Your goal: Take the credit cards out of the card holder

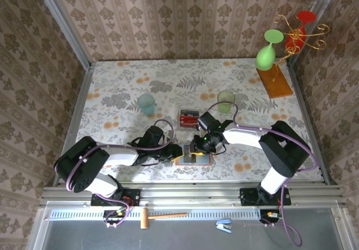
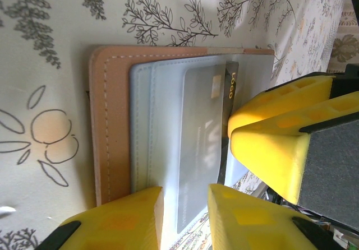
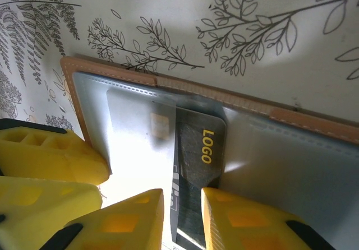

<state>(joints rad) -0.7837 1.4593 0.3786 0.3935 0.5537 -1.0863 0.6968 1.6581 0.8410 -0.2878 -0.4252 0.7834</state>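
Low in the middle of the overhead frame, the card holder (image 1: pixel 193 160) lies open and flat on the flowered counter (image 1: pixel 112 87), with both arms bent in over it. Its tan leather edge (image 2: pixel 109 126) frames grey-blue inner pockets (image 3: pixel 314 166). Two credit cards sit in those pockets. A pale card (image 2: pixel 202 149) with a small gold chip is tucked under a see-through sleeve. A dark card (image 3: pixel 199 149) printed "LOGO" in yellow overlaps it and sticks out toward the bottom of the right wrist frame.

The right tool (image 3: pixel 182 219) stands over the dark card's lower end. Its yellow fingers (image 3: pixel 252 222) are slightly parted, the card's face shows flat in the gap, and the card runs under one finger, so it clamps nothing. The left tool (image 2: pixel 185 219) is likewise released. Its fingers (image 2: pixel 120 225) are a little apart above the holder's pocket edge, and the pale card shows between them. The two tools (image 1: pixel 178 153) (image 1: pixel 200 148) are close together over the holder.

Just above the holder in the overhead frame sits a small clear box (image 1: pixel 189 118) with red items inside, too small to identify. A teal cup (image 1: pixel 147 104) stands to the box's left and a green cup (image 1: pixel 226 101) to its right. I cannot tell what the cups contain.
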